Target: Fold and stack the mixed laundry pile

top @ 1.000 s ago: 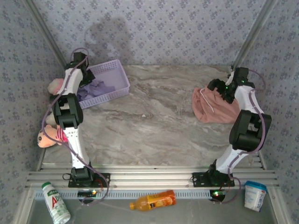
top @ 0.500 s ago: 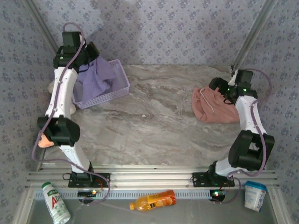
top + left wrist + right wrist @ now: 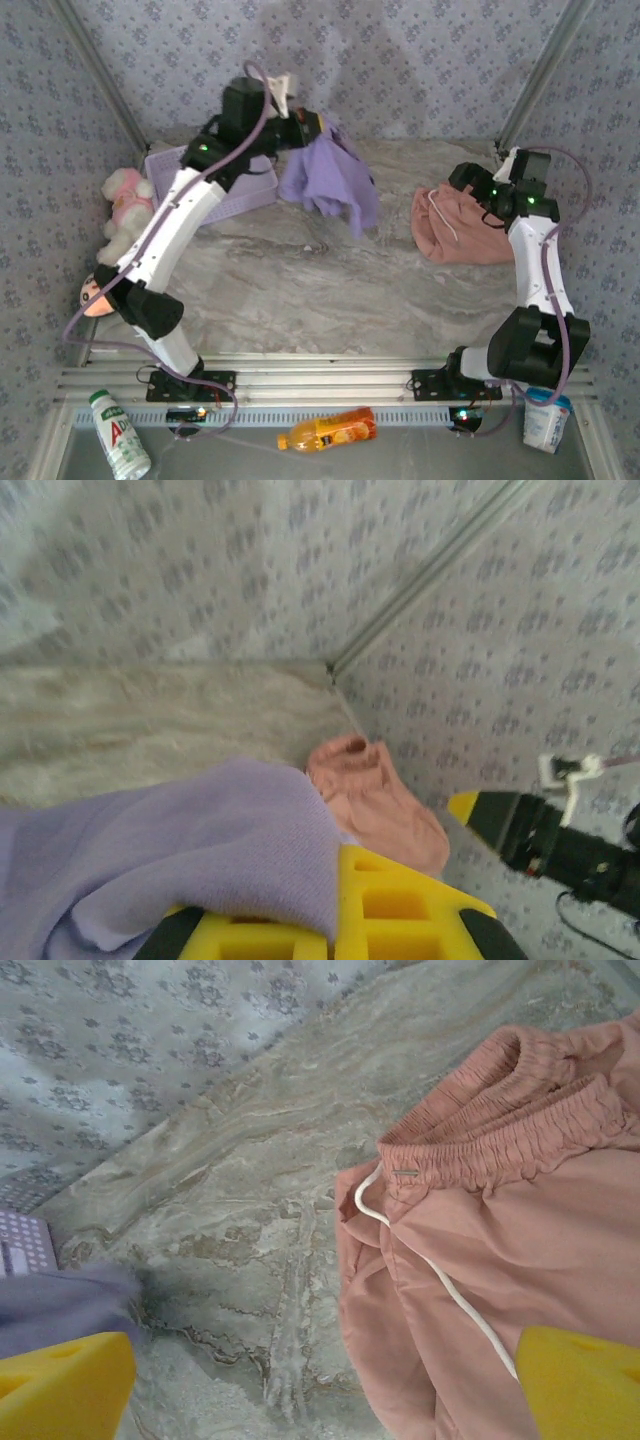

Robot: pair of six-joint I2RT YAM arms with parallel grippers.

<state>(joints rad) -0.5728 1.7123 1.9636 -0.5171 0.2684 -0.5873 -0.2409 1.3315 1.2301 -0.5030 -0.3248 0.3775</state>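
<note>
In the upper middle of the frame, the left gripper (image 3: 303,124), clamped shut on the large lavender-purple cloth T-shirt (image 3: 330,185), held it over the table (image 3: 300,285) (a bunched pinch could slip). At right, the right gripper (image 3: 470,183), wide open and empty, hung beside the salmon-pink drawstring garment (image 3: 455,235), whose cord might snag.

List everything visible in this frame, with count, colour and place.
T-shirt: 1, lavender, held aloft, far middle.
Garment with white drawstring: 1, salmon-pink, crumpled, far right.
Mesh basket: 1, lavender, far left.
Plush toys: 2, white-pink and orange-pink, left edge.
Bottles: 2, white-green and orange, front ledge.
Tub: 1, white with blue lid, front right.
Table: 1, grey marble, centre.
Left claw: 1, yellow-padded, shut on T-shirt.
Right claw: 1, yellow-padded, open, far right.
</note>
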